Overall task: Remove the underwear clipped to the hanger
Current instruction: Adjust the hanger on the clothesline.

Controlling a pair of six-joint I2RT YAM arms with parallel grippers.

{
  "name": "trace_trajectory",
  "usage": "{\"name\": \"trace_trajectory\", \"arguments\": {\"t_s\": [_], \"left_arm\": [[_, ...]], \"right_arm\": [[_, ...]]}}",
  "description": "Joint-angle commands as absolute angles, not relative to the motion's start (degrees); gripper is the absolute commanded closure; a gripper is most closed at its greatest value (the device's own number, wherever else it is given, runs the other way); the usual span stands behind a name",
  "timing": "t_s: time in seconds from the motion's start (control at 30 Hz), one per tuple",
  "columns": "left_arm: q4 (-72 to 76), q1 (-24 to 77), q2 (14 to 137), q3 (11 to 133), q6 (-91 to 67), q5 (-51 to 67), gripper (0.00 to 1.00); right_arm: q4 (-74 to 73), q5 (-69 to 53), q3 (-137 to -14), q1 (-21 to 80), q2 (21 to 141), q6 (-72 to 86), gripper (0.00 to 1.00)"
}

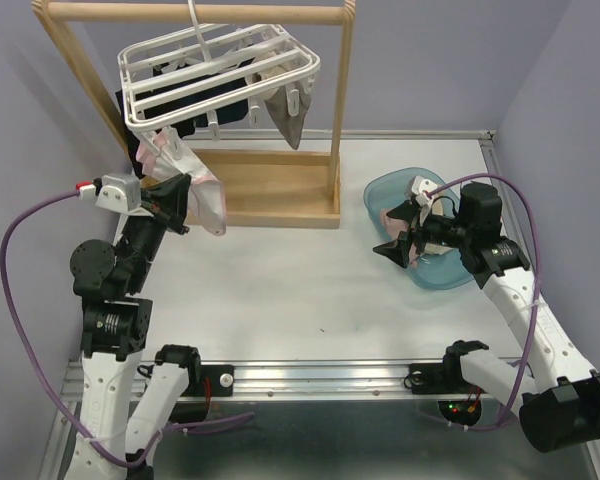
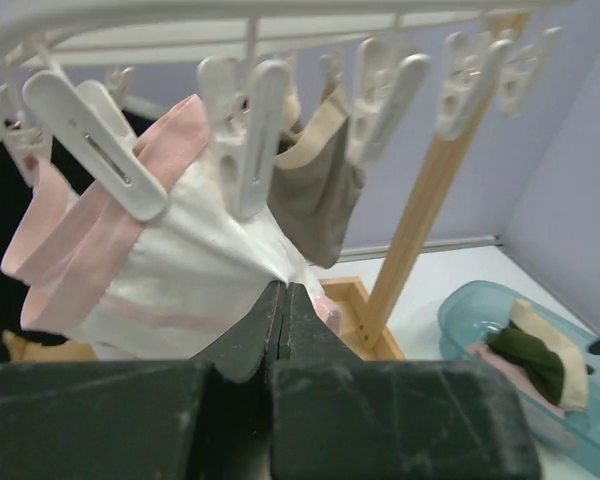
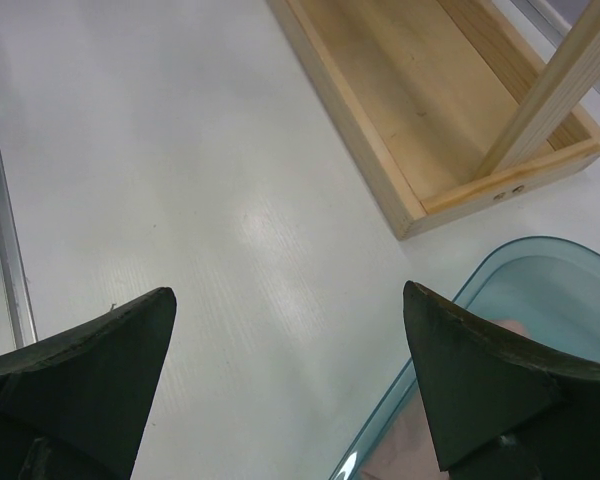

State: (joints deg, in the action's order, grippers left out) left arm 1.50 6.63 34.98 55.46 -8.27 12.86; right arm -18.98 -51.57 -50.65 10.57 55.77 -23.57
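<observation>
The white hanger hangs from the wooden rail, with underwear clipped under it. A pink-and-white piece hangs at its near left corner. My left gripper is shut on that piece's lower part. In the left wrist view the fingertips pinch the white cloth, which a white clip still holds above. A grey-beige piece hangs behind it, also seen from above. Dark pieces hang under the frame. My right gripper is open and holds nothing, at the left rim of a blue tub.
The wooden stand's tray base sits under the hanger, with its upright post at the right. The blue tub at the right holds olive and cream garments. In the right wrist view its rim lies between the open fingers.
</observation>
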Motion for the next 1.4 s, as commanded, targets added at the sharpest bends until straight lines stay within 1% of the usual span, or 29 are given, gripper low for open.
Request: {"name": "trace_trajectory", "arguments": {"t_s": [0.0,0.1,0.2,0.5,0.73,0.87,1.37], "left_arm": [[9.75,6.42,33.75,55.55,-12.02,24.84,1.0],[13.35,6.42,35.06,55.02,-15.02,30.65,1.0],[17.22,6.5,36.56,53.97,-18.45,33.82,1.0],[23.9,8.43,39.98,51.59,-21.8,36.47,1.0],[24.87,19.05,44.91,52.38,-18.81,30.24,1.0],[25.84,22.49,49.21,53.35,-18.11,27.52,1.0],[29.35,29.18,60.11,58.44,-17.23,21.36,1.0]], "right_arm": [[-18.72,-53.09,-51.86,10.55,55.11,-23.38,0.0],[-18.63,-53.17,-51.86,10.55,55.2,-23.2,0.0],[-18.63,-53.44,-52.03,10.55,55.28,-23.2,0.0],[-18.63,-53.88,-52.12,10.46,55.81,-22.85,0.0],[-18.63,-54.41,-52.03,10.55,56.07,-22.76,0.0],[-18.63,-54.58,-52.12,10.55,56.07,-22.76,0.0],[-18.72,-56.25,-52.21,10.55,55.81,-22.41,0.0]]}}
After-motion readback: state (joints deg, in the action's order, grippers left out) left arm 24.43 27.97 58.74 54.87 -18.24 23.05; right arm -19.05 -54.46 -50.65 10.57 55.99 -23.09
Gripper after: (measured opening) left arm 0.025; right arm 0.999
